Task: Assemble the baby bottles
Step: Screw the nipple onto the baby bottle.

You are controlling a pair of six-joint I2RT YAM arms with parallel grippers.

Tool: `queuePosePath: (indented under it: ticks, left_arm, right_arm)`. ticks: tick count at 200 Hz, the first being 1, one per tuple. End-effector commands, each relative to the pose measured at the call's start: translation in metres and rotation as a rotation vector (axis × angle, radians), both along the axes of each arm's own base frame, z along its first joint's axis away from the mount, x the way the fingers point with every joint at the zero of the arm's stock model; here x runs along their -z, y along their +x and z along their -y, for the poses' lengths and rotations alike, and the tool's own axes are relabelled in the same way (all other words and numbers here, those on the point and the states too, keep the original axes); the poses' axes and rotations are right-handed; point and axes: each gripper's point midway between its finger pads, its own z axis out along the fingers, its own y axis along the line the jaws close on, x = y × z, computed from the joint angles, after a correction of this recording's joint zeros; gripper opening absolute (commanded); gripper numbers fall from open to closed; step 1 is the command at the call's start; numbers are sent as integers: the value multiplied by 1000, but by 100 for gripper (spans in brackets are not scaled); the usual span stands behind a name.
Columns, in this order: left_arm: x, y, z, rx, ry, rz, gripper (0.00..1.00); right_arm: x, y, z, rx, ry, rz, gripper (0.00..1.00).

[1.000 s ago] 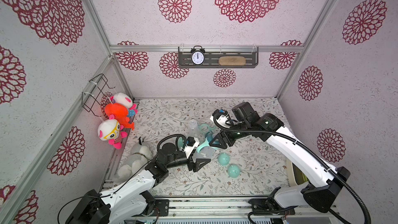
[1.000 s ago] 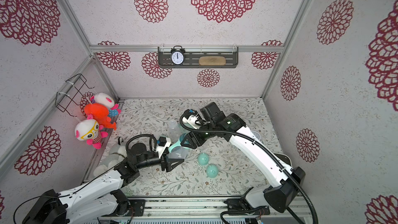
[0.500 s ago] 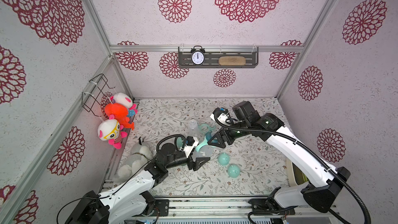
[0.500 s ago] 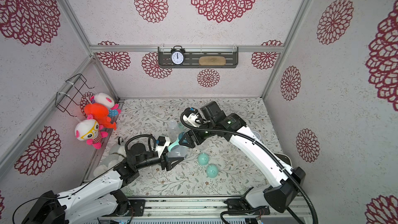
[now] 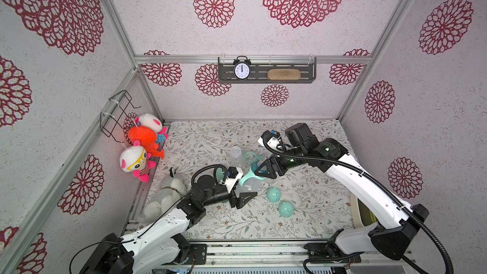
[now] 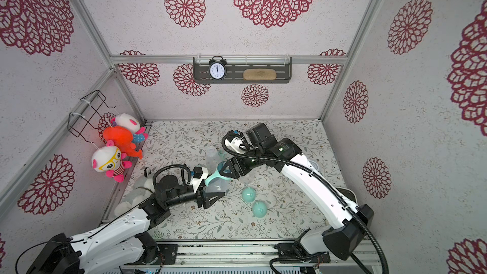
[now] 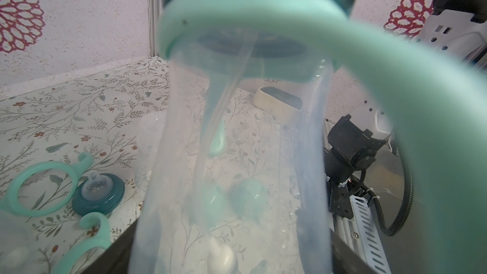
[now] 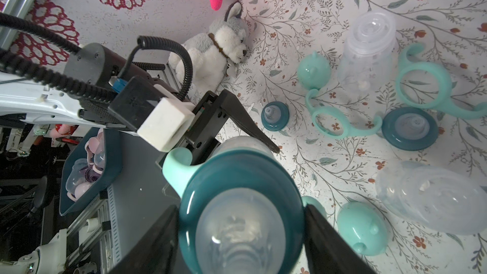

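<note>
Above the mat's middle, my left gripper (image 5: 246, 192) is shut on the body of a clear baby bottle (image 5: 249, 184), which tilts toward the right arm. The bottle carries its mint two-handled ring (image 5: 245, 179) and dark teal nipple collar (image 8: 241, 196). My right gripper (image 8: 241, 233) is shut on that collar, one jaw against each side. In the left wrist view the bottle (image 7: 237, 167) fills the frame between my left gripper (image 7: 232, 259) jaws. Loose on the mat lie two clear bottles (image 8: 369, 46) (image 8: 432, 199), two mint rings (image 8: 340, 117) (image 8: 427, 85), two collars (image 8: 275, 115) (image 8: 409, 127) and mint caps (image 5: 273, 194) (image 5: 286, 209).
A plush husky (image 5: 168, 193) lies at the mat's left edge, under plush toys (image 5: 143, 141) hanging on the left wall. An alarm clock (image 5: 242, 71) stands on the back wall shelf. A cream tray (image 5: 363, 214) sits at the right edge, partly under the right arm.
The right gripper has shifted slightly around the collar. The left arm and the bottle have stayed almost in place.
</note>
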Motion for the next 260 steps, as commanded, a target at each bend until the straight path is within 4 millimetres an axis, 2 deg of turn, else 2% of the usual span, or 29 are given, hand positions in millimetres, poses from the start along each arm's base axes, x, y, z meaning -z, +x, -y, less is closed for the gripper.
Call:
queuePosePath:
  ticks: [1,19,56,70,149,214,241,260]
  left_arm:
    - [-9,7,0,-36,-6,30,0]
    - [-10,7,1,-35,-2,29,0]
    - [-13,7,5,-22,-2,34,0]
    - [-12,7,5,-21,0,34,0]
    - [-11,5,5,-18,2,33,0]
    - [-12,6,5,-46,11,43,0]
    - [-9,9,5,-123,64,86,0]
    - [-9,11,4,-172,80,119,0]
  right_arm:
    - [-6,-2,-2,7,27,-8,60]
    - [-3,-5,-2,3,17,-9,68]
    - [-1,-1,-2,25,9,6,69]
    - [-2,-1,-2,26,13,9,73]
    - [1,1,-2,31,2,13,77]
    - [-1,4,-2,66,14,7,56]
    - [3,14,4,173,-14,-26,44]
    - [6,19,8,264,-11,-66,32]
